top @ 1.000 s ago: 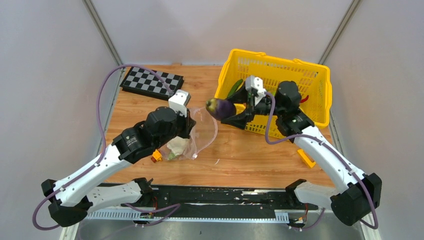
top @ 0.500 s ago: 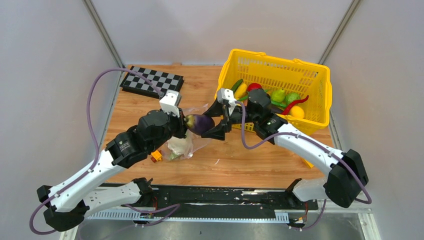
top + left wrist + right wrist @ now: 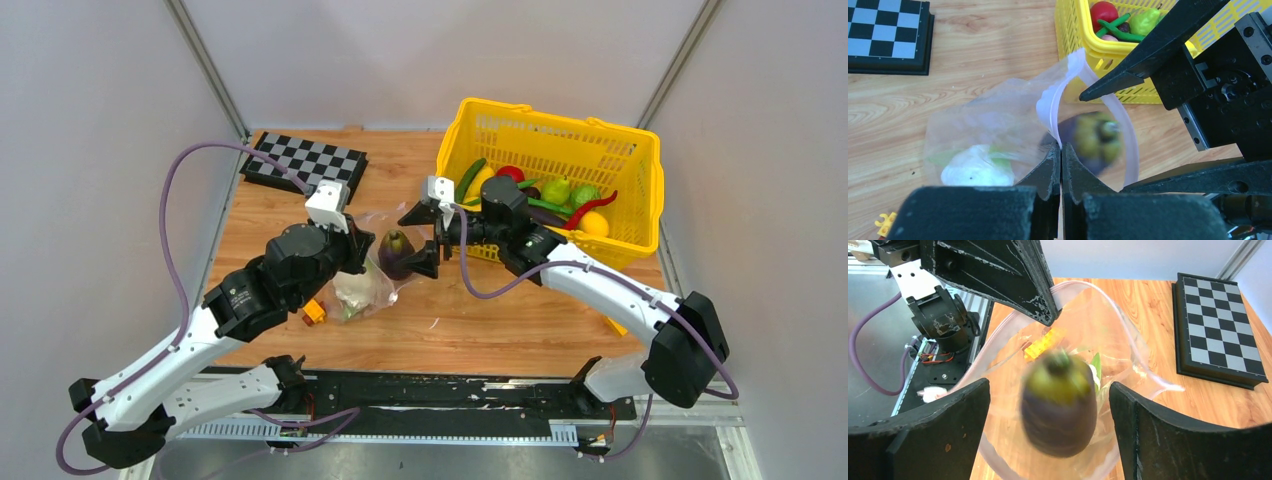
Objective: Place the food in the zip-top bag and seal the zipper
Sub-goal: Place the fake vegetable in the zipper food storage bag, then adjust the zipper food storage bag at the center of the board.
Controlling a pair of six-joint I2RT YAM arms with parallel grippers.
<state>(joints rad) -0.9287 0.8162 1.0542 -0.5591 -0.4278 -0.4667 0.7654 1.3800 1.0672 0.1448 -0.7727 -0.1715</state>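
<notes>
Purple and glossy, the eggplant (image 3: 1059, 405) is falling from the parted jaws of the right gripper (image 3: 1048, 388) into the zip-top bag (image 3: 979, 125), left of the basket (image 3: 546, 118). The left gripper (image 3: 1061, 162) is clamped on the bag's rim. Its film looks limp and slippery, so grip the stiffer zipper (image 3: 1131, 150).

I get bright, even, diffuse light, with only faint soft shadows on the table (image 3: 500, 320). The eggplant (image 3: 1059, 407) is smeared by motion blur in both wrist views. The bag (image 3: 998, 125) shows mild whitish glare. The top view is sharp throughout.
</notes>
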